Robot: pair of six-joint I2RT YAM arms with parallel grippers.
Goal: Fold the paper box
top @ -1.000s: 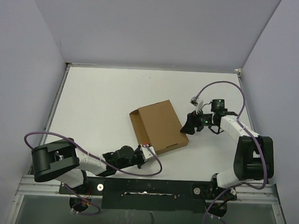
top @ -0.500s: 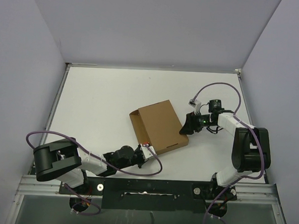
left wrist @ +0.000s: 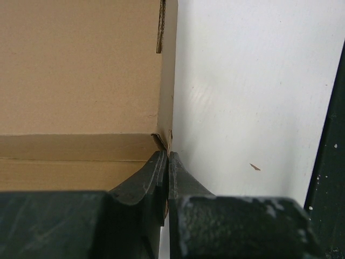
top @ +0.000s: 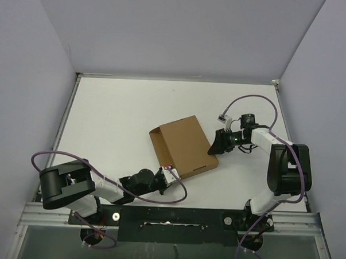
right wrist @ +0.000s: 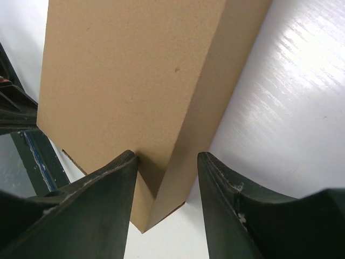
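Note:
The paper box [top: 184, 146] is a shallow brown cardboard mailer lying, its left side still open, at the middle of the white table [top: 116, 115]. My left gripper [top: 169, 174] sits low at the box's near corner. In the left wrist view the left gripper [left wrist: 168, 155] is shut, with the thin edge of the paper box [left wrist: 81, 70] wall pinched between its tips. My right gripper [top: 216, 145] is at the box's right corner. In the right wrist view the right gripper [right wrist: 166, 156] stands open astride that corner of the paper box [right wrist: 129, 70], one finger [right wrist: 108, 183] over the lid and the other finger [right wrist: 226, 194] apart from the side wall.
Grey walls close in the table on the left, back and right. A purple cable [top: 260, 99] arcs above the right arm and another loops by the left arm [top: 45, 156]. A black rail [top: 169, 218] runs along the near edge.
The right gripper's jaws have narrowed around the box corner and the right arm's elbow has swung left. The left jaws have closed a little more. The box has stayed put.

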